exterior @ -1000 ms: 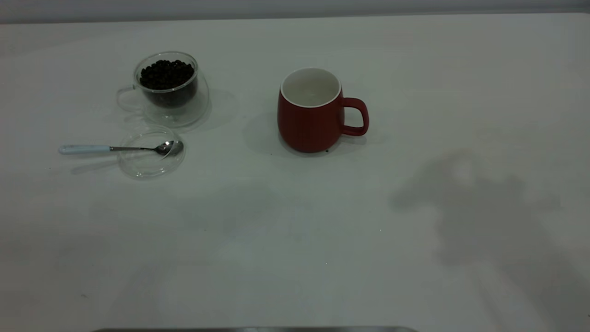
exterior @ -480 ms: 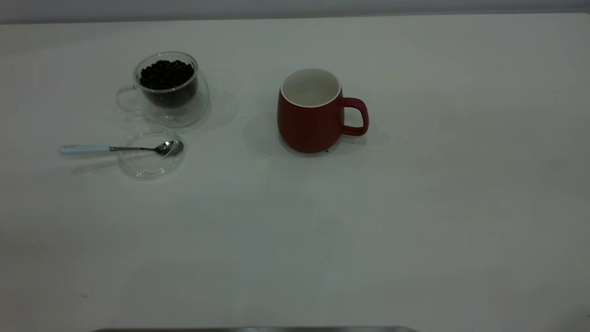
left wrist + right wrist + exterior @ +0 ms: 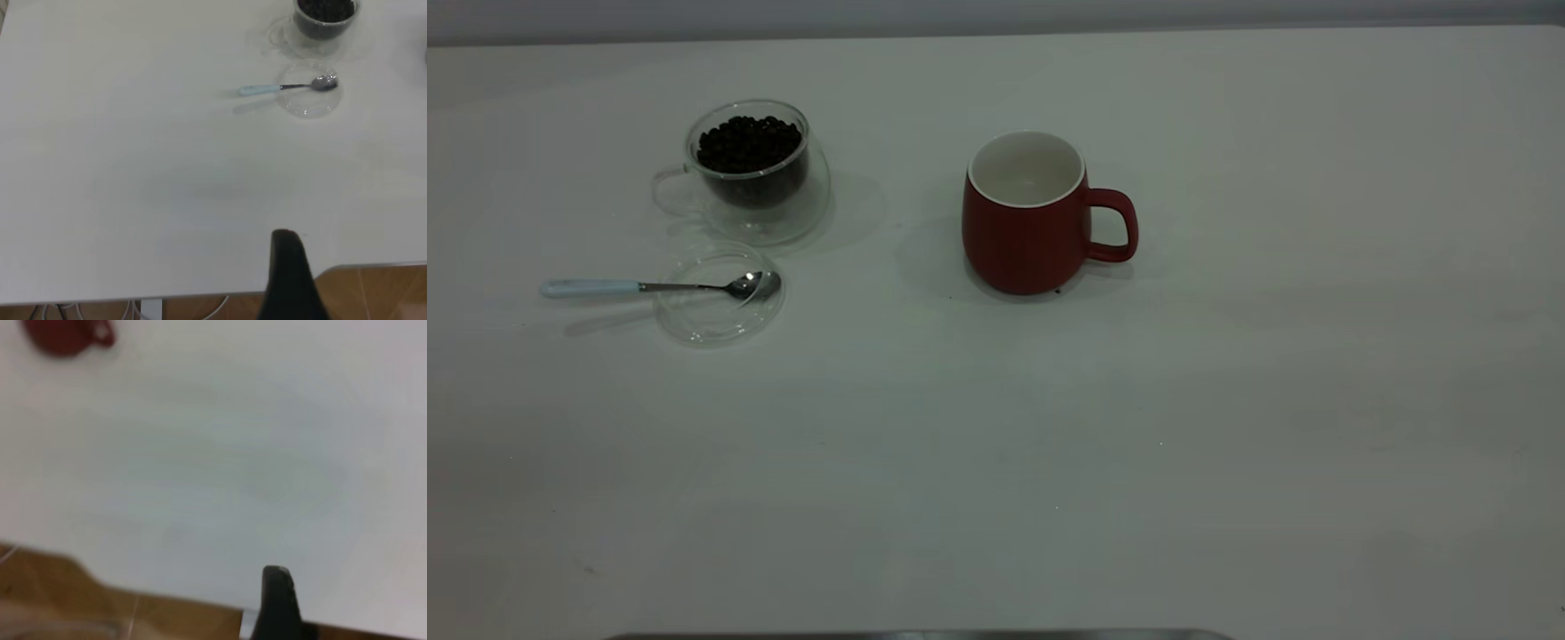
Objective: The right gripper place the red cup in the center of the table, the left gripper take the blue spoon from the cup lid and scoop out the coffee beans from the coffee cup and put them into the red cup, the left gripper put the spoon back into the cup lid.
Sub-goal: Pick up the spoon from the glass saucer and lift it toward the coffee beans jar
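Nearest, each wrist view shows one black tip at the table's [image 3: 1227,427] edge, the left gripper [image 3: 288,277] and the right gripper [image 3: 277,603], and I cannot tell whether either is open or closed. Farther in, the spoon [image 3: 660,286] lies with its bowl in the lid [image 3: 719,307] (handle sticking out past the rim). Behind the lid stands the coffee cup [image 3: 749,171] holding beans [image 3: 748,142]; the red cup [image 3: 1033,213] stands upright mid-table, well apart.
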{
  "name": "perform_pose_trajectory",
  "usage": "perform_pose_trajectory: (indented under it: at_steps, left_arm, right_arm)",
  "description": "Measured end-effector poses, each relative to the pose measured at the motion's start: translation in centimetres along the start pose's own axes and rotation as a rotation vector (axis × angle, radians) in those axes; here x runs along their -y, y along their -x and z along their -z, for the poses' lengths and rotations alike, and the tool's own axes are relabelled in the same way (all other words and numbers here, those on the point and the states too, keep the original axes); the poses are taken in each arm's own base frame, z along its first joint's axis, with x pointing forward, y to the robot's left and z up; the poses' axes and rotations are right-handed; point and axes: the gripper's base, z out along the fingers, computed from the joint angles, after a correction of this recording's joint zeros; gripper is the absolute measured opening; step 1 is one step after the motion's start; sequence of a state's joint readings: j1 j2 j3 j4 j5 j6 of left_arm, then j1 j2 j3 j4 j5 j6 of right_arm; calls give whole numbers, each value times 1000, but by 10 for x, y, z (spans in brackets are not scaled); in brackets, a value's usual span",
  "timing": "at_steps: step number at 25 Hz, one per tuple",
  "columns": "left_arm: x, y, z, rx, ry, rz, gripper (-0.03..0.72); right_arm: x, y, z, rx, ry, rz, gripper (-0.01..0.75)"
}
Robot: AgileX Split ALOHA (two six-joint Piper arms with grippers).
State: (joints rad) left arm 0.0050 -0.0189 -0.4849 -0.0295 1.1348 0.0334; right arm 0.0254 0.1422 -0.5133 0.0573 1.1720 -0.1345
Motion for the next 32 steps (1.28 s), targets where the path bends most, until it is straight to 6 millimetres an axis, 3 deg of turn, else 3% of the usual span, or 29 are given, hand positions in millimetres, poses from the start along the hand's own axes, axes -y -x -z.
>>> perform_pose_trajectory:
  at_steps: [12,32]
  left_arm:
    - [0,0,0,0,0,0,570]
    - [0,0,0,0,0,0,570]
  right_arm:
    - [-1,-11,12,167,-96,-30,588]
    - [-1,-17,7,153,-95,-34,588]
